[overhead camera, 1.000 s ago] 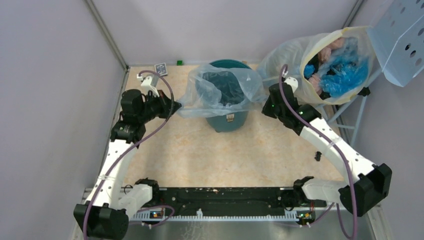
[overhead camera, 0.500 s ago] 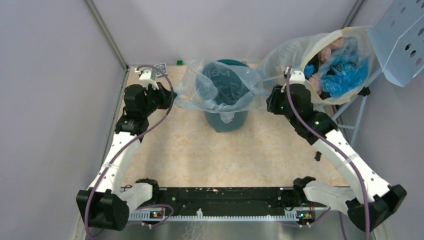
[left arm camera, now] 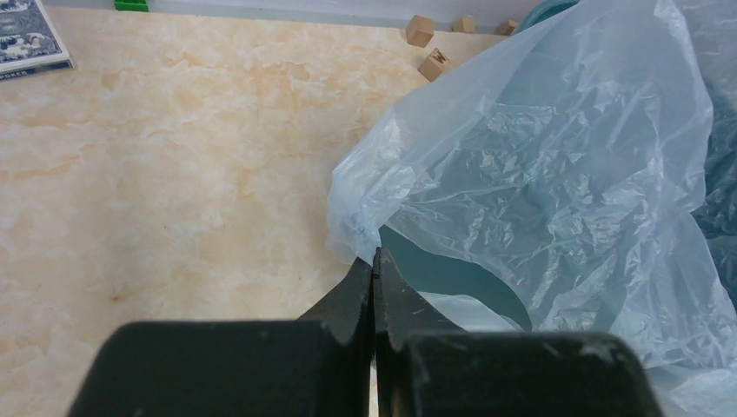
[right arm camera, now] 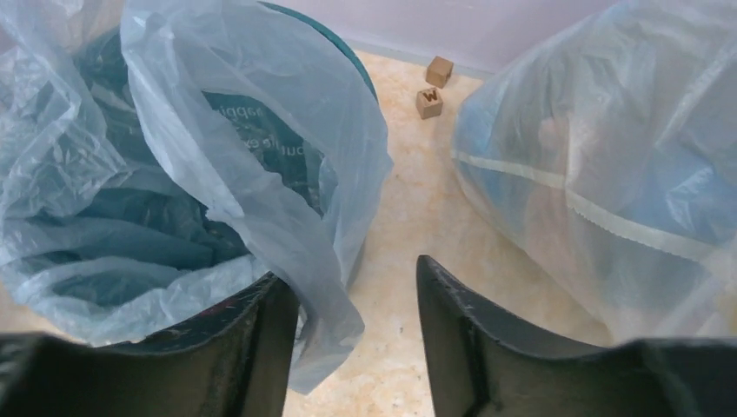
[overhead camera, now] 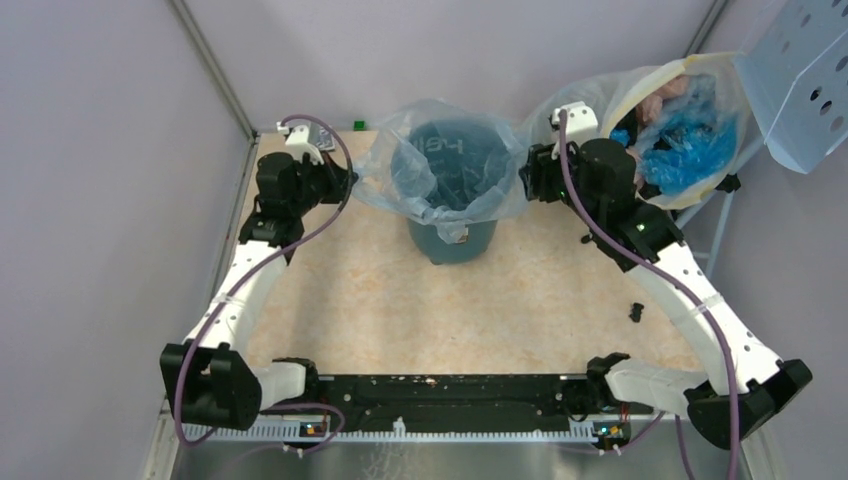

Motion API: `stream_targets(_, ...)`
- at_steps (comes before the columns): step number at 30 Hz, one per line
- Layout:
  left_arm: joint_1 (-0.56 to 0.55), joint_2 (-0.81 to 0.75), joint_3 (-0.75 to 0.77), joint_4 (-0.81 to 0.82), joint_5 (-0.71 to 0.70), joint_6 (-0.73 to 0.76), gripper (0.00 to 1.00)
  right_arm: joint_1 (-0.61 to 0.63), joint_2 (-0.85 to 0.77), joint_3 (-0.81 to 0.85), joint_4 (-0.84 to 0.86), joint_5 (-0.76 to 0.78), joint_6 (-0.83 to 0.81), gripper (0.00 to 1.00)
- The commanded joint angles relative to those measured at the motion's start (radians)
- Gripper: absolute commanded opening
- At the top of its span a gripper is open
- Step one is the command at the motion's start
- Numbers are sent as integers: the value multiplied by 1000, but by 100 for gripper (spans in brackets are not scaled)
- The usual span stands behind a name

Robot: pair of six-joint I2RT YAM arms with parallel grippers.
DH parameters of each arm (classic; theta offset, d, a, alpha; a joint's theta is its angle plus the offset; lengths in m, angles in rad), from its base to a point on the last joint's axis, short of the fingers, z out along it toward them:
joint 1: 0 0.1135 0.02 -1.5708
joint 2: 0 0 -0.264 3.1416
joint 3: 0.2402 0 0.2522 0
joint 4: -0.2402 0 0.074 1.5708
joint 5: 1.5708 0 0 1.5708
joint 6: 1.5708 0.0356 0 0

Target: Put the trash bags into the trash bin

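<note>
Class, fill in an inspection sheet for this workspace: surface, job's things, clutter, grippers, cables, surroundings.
Surface: beige marbled tabletop, flat.
Job's things: translucent pale blue plastic bag draped over round teal plastic bin, mouth open.
Clutter: several small wooden cubes, playing-card box, green block, small black part.
Grippers: left gripper shut on the bag's edge; right gripper open, bag film hanging between its fingers.
Cables: one purple cable looped along each arm.
Surroundings: cloudy-white sack with yellowish rim, perforated pale-blue panel, lilac walls.
</note>
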Motion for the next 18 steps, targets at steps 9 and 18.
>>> stream_targets(9,5,115,39,111,42,-103,0,-152,206,99,-14,-62,163,10)
stream_targets(18,-5,264,108,193,139,-203,0,-206,401,205,9,-181,187,9)
